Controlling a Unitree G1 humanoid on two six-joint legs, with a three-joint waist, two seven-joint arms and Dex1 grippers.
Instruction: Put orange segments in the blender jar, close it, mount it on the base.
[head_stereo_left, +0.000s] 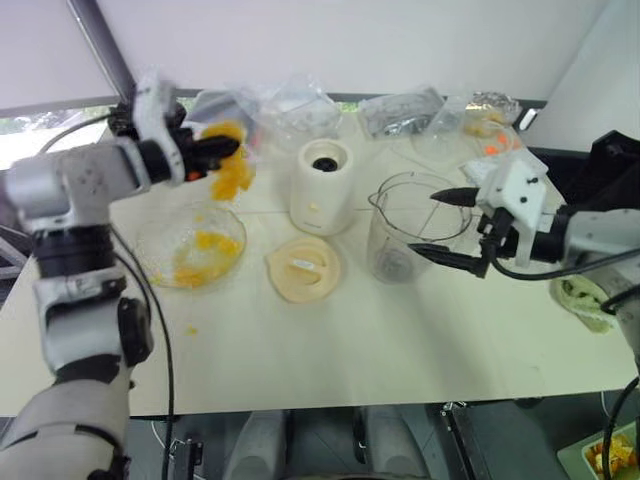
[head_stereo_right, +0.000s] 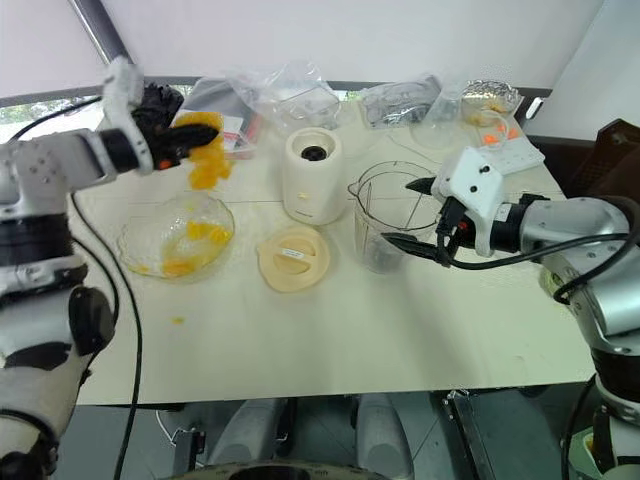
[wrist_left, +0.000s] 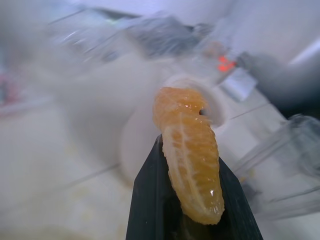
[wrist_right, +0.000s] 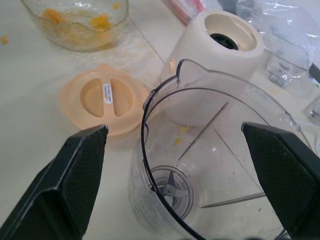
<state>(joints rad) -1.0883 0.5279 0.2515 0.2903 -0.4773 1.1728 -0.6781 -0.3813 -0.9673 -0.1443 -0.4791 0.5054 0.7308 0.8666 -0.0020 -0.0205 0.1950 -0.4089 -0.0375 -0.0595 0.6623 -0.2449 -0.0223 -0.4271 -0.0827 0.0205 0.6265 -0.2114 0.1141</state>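
My left gripper (head_stereo_left: 222, 150) is shut on a glossy orange segment (wrist_left: 192, 155), held in the air above the clear wavy-edged bowl (head_stereo_left: 142, 243) at the table's left. More orange segments (head_stereo_left: 205, 245) lie in that bowl. The clear blender jar (head_stereo_left: 400, 240) stands uncovered right of centre, with dark blades at its bottom and no fruit inside. My right gripper (head_stereo_left: 430, 222) is open, its black fingers (wrist_right: 75, 180) spread on either side of the jar's rim. The cream base (head_stereo_left: 322, 185) stands just left of the jar, behind the lid.
The flat cream lid (head_stereo_left: 303, 268) lies on the table (head_stereo_left: 350, 350) between bowl and jar. Crumpled clear plastic bags (head_stereo_left: 300, 105) line the far edge. A small orange scrap (head_stereo_left: 191, 330) lies in front of the bowl. A green cloth (head_stereo_left: 585, 300) lies at the right edge.
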